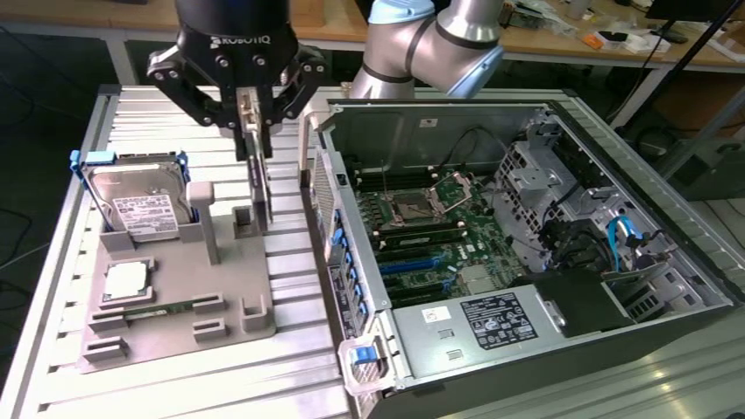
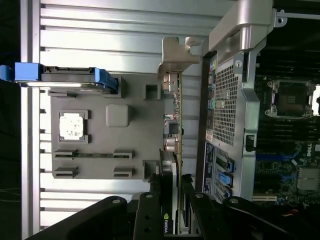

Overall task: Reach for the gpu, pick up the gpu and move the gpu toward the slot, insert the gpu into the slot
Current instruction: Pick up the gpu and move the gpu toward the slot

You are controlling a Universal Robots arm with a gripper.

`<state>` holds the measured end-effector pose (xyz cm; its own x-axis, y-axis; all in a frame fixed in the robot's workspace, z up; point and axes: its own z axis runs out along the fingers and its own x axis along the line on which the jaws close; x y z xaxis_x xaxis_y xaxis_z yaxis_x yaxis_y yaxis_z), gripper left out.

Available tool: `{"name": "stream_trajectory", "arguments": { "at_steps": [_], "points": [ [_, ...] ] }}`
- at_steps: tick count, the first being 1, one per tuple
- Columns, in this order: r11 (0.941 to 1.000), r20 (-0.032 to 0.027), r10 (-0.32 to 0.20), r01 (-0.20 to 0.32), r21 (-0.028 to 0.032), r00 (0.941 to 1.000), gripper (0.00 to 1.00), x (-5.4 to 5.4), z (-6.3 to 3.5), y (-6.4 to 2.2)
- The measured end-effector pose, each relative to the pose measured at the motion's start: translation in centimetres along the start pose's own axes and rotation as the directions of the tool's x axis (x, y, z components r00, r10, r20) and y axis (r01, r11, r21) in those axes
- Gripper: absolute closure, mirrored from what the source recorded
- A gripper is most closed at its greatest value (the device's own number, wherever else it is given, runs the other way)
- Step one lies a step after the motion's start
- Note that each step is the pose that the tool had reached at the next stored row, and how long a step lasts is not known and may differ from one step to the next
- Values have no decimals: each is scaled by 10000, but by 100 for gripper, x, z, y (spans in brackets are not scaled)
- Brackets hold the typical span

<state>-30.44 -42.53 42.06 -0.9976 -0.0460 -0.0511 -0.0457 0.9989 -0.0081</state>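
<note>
The tool is closed on the gpu, its two black fingers pressed against opposite faces of the card near one end. The gpu stands on edge, thin and upright, with its green board and silver end bracket showing in the wrist view. It hangs in the air by the edge of the grey fixture that is nearest the open computer case, just beside the case's perforated rear wall but outside it. The card's lower edge hangs clear of the fixture's holder.

The slot, a blue connector on the green motherboard inside the case, lies to the exterior view's right of the gpu, apart from it.

On the fixture, a hard drive stands in a blue-handled carrier and a small CPU chip lies flat in its recess. The fixture and case rest on a ribbed metal table
</note>
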Motion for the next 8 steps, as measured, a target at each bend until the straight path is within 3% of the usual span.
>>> {"name": "stream_trajectory", "arguments": {
  "at_steps": [8],
  "points": [
    [10000, -1, 0, 0, 0, 10000, 73, -216, -31, -10]
  ]
}}
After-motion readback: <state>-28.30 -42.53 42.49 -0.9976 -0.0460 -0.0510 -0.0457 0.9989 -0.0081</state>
